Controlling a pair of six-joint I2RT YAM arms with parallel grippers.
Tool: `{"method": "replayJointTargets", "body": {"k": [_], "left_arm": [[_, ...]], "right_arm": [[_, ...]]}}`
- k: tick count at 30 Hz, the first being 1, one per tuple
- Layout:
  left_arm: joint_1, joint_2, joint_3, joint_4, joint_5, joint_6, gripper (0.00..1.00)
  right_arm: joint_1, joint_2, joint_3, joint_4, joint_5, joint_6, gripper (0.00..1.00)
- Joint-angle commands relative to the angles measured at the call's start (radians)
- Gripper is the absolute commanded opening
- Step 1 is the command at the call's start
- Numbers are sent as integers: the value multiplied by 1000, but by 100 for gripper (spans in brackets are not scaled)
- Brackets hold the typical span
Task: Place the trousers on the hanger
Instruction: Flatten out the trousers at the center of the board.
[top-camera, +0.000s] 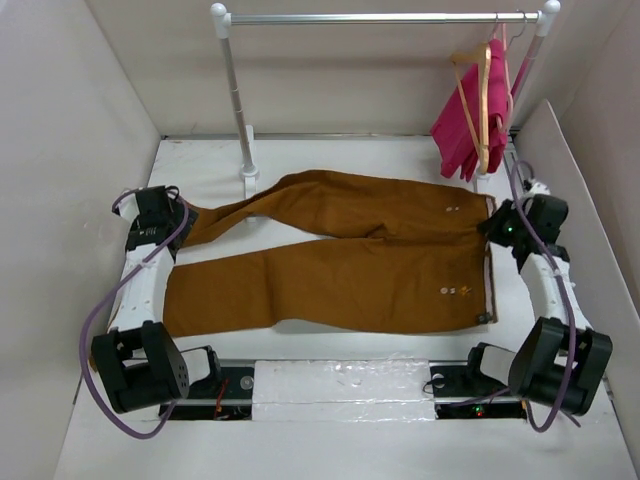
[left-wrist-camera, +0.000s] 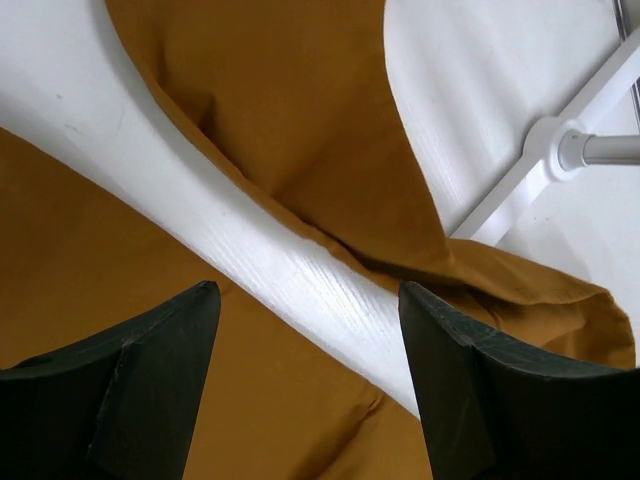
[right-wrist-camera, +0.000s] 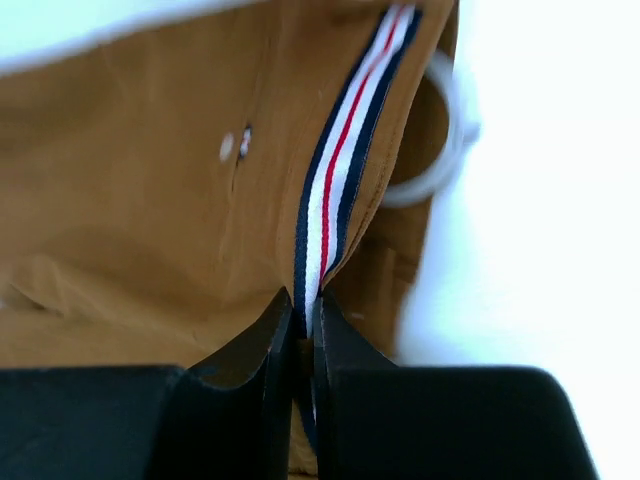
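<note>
The rust-brown trousers (top-camera: 350, 255) lie flat across the table, legs to the left, waist to the right. My left gripper (top-camera: 170, 222) is open above the leg ends; in the left wrist view (left-wrist-camera: 305, 300) both legs and the white gap between them show under its spread fingers. My right gripper (top-camera: 497, 222) is at the waist edge, short of the far corner; in the right wrist view (right-wrist-camera: 302, 305) it is shut on the striped waistband (right-wrist-camera: 345, 150). The tan wooden hanger (top-camera: 480, 100) hangs from the rail at the back right, over a pink garment.
A white-and-silver clothes rail (top-camera: 380, 18) spans the back, its left post (top-camera: 240, 110) standing just behind the trousers; its foot shows in the left wrist view (left-wrist-camera: 560, 150). The pink garment (top-camera: 470, 120) hangs at the rail's right end. White walls enclose the table.
</note>
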Motion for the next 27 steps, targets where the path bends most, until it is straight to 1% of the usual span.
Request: {"method": "replayJointTargets", "body": {"k": [1,4,5,7,8,10,11,12,13,14,15,16,17,18,19,20,21,22,23,25,27], "left_arm": [[2,4,3,27,32,-3,69],[2,17,18,11,7,5,68],[2,20,24,-1,-23,8,69],[2,30,44,-10,-60,17,69],[2,36,50,-13,-89,17,69],[12,59,61,8,-94,21,69],[21,75,67,11,-112,24,69],[21,111,87,7,-129,26,69],[21,134,96,-6,-143,26,69],[21,153,110,-45,-165,17,69],[21,180,125,-55,-175,15,68],[21,193,104,-38,-203,5,67],[38,193,104,-38,-203,5,67],[57,196,95,-29,-199,0,67],[115,208,76,-1,-144,-6,66],[116,222,69,14,-105,-11,67],[165,239,69,22,-75,-15,66],[180,263,73,34,-44,-15,66],[180,315,91,34,-50,-12,65],[180,365,113,33,-56,-11,64],[180,427,128,48,-39,-11,60]], "right_arm": [[-65,-38,151,-87,132,-83,0],[-136,7,180,-87,157,-83,0],[-154,28,183,-87,169,-85,0],[-214,63,224,-130,214,-85,0],[-230,80,234,-136,215,-79,0],[-251,128,263,-141,199,-62,1],[-251,137,272,-136,197,-49,9],[-251,140,277,-130,173,-30,41],[-251,131,278,-98,147,-22,57],[-230,126,290,-97,121,-23,67],[-211,119,304,-113,120,-35,79],[-144,72,297,-171,135,-54,83],[-144,71,297,-172,130,-54,83],[-119,4,269,-164,120,-46,83],[-58,-39,199,-144,111,-23,81],[-29,-76,165,-144,108,-14,79],[0,-117,131,-130,105,-3,76],[32,-197,94,-120,97,15,69],[95,-223,38,-112,74,17,58],[152,-283,-5,-129,45,1,56],[222,-320,-77,-107,-53,-9,56]]}}
